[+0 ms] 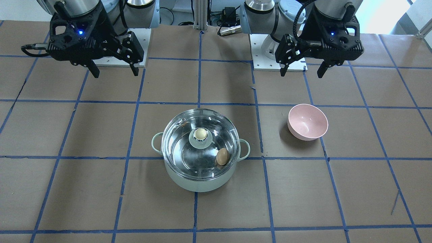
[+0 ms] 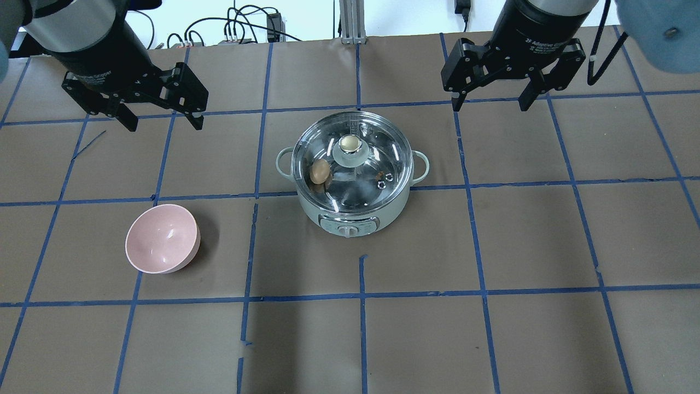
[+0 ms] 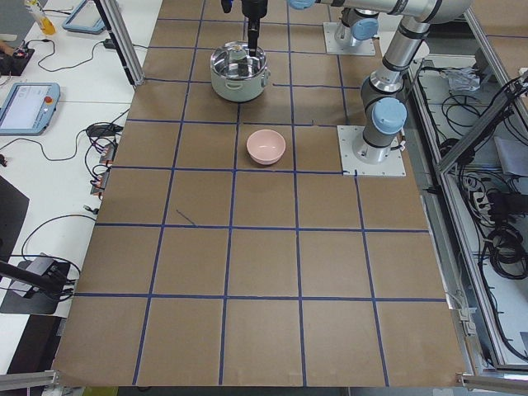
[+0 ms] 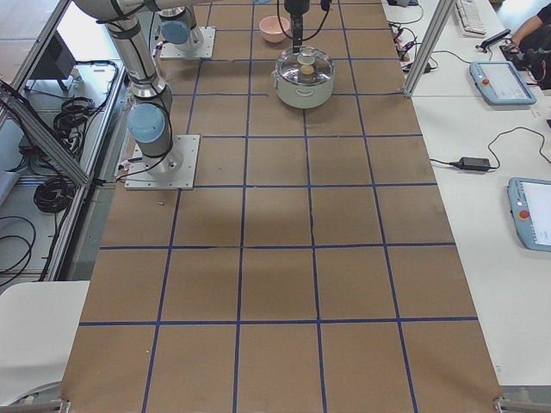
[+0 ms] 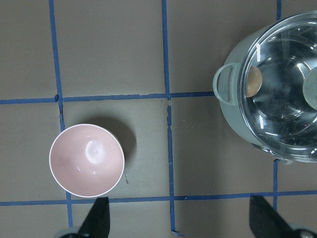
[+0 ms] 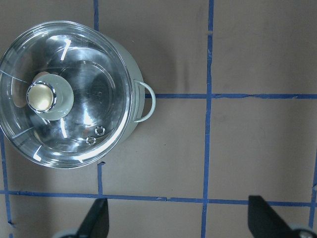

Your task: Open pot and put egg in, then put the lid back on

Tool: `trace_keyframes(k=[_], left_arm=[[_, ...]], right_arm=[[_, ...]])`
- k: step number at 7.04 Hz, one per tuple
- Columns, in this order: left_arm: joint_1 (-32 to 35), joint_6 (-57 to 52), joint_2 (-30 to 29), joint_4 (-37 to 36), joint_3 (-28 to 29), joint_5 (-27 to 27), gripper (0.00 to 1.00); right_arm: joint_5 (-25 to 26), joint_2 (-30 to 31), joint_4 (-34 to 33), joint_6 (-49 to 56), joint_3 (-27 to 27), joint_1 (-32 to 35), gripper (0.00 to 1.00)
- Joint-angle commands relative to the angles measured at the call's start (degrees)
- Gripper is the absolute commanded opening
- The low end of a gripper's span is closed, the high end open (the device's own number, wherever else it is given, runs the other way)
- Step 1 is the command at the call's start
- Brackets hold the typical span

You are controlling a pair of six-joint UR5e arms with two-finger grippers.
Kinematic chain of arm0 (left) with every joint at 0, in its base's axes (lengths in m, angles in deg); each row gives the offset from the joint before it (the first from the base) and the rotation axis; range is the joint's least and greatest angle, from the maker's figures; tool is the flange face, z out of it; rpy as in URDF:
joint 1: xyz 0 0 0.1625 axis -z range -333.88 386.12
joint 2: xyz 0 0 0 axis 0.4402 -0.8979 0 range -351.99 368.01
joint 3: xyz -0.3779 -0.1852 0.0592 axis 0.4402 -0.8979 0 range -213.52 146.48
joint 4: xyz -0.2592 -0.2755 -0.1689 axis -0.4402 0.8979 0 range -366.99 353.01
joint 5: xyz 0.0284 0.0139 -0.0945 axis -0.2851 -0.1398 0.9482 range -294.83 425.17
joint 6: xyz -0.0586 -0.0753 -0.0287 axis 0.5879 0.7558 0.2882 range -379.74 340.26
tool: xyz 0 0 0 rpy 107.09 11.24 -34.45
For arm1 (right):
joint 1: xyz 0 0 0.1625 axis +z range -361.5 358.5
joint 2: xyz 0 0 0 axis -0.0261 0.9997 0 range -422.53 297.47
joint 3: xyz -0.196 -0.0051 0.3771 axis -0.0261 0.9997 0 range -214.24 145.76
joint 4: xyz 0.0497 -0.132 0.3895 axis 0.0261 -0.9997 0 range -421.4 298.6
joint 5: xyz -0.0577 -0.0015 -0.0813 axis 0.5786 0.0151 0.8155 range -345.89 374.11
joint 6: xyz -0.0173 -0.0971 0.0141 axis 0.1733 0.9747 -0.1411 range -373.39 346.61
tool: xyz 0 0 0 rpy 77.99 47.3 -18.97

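**Desk:** Where does the egg (image 2: 319, 171) stand?

**Photographer:** Inside the pot (image 2: 350, 218), mid-table (image 2: 492, 328), seen through the glass lid (image 2: 377, 164), which sits seated on the rim. The egg rests by the wall on the left arm's side.

**Desk:** And the arms?

**Photographer:** The left claw (image 2: 164, 123) and right claw (image 2: 490, 104) both hang with fingers spread wide, holding nothing, well apart from the pot and above the table. The pot lies between them, and the right claw looks slightly nearer the knob (image 2: 350, 144). The pink bowl (image 2: 161, 238) sits on the left arm's side.

**Desk:** Anything left?

**Photographer:** By my reading, no. Should the lid need lifting, the right claw has the shorter reach to the knob at the lid's centre.
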State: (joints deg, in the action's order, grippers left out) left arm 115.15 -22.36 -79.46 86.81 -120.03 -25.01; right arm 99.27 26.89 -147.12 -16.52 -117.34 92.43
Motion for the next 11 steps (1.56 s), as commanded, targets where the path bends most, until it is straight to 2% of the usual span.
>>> trace_keyframes(k=[1, 3, 11], left_arm=[[-0.35, -1.59, 0.11, 0.33, -0.15, -0.08, 1.0], [-0.09, -2.66, 0.02, 0.16, -0.07, 0.01, 1.0], [-0.09, -2.31, 0.37, 0.15, -0.15, 0.27, 1.0]], right_arm=[[-0.08, 0.06, -0.06, -0.03, 0.05, 0.2, 1.0], [-4.71, 0.06, 0.03, -0.03, 0.14, 0.2, 1.0], [-4.83, -0.03, 0.11, -0.38, 0.14, 0.29, 1.0]])
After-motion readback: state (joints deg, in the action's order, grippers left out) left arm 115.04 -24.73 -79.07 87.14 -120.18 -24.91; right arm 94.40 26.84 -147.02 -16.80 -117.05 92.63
